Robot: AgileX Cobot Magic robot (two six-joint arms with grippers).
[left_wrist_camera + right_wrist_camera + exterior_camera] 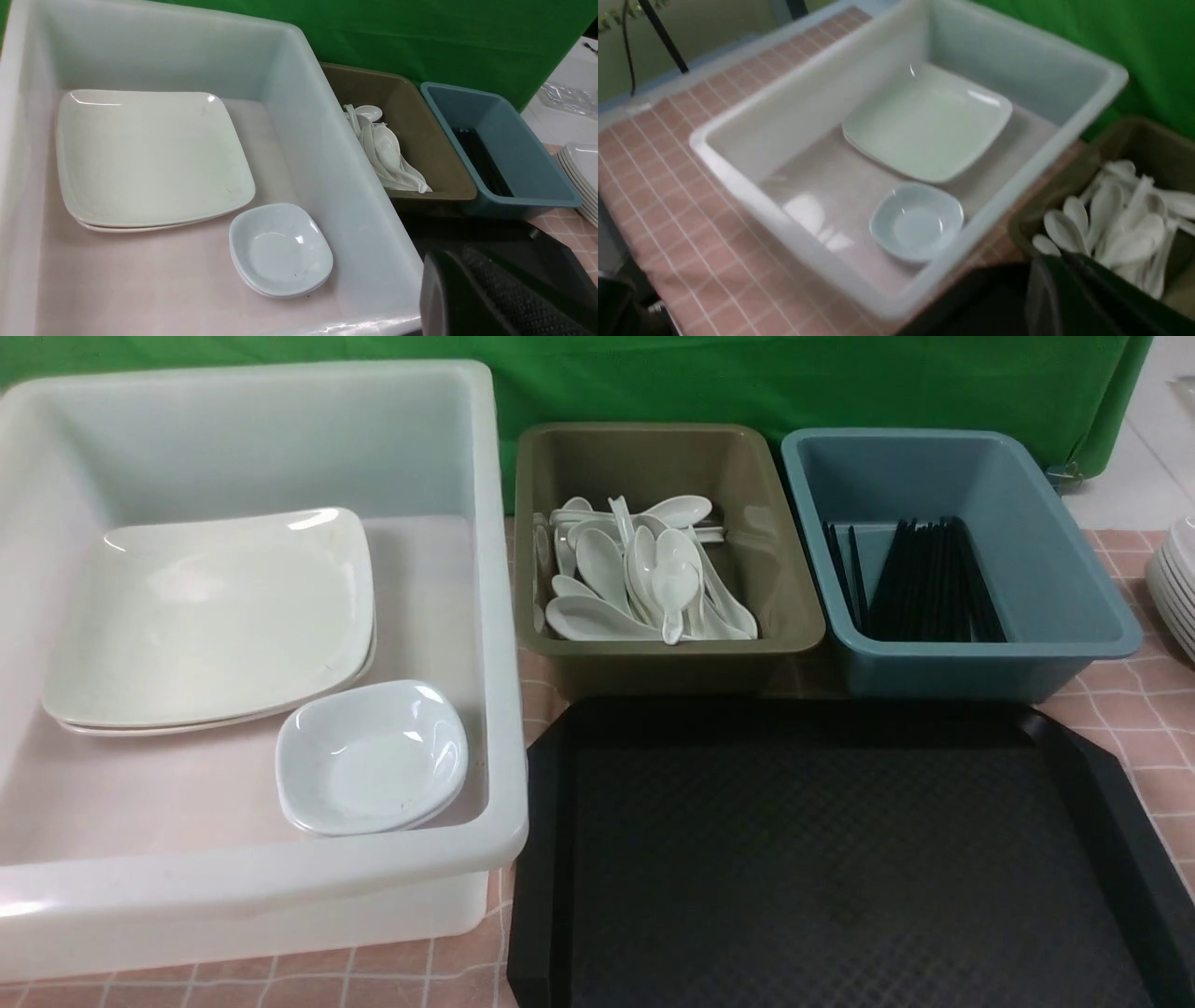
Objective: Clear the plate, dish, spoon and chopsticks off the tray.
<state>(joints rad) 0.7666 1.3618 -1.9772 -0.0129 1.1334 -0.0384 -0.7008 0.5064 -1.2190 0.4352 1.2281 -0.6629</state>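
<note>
Front view: tray bare, long axis left–right, just right of the white tub. In the tub: two stacked plates, two stacked dishes. Spoons heaped in the brown bin; chopsticks bundled in the blue bin. Neither arm shows here; both jaws pressed together, empty.

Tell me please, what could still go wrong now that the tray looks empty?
1. The dish sits on another one, slightly offset, near the tub's front corner; a bump might shift it.
2. The top spoon lies high on the heap and might slide.
3. The tray butts against both small bins, so moving it might push them.
</note>
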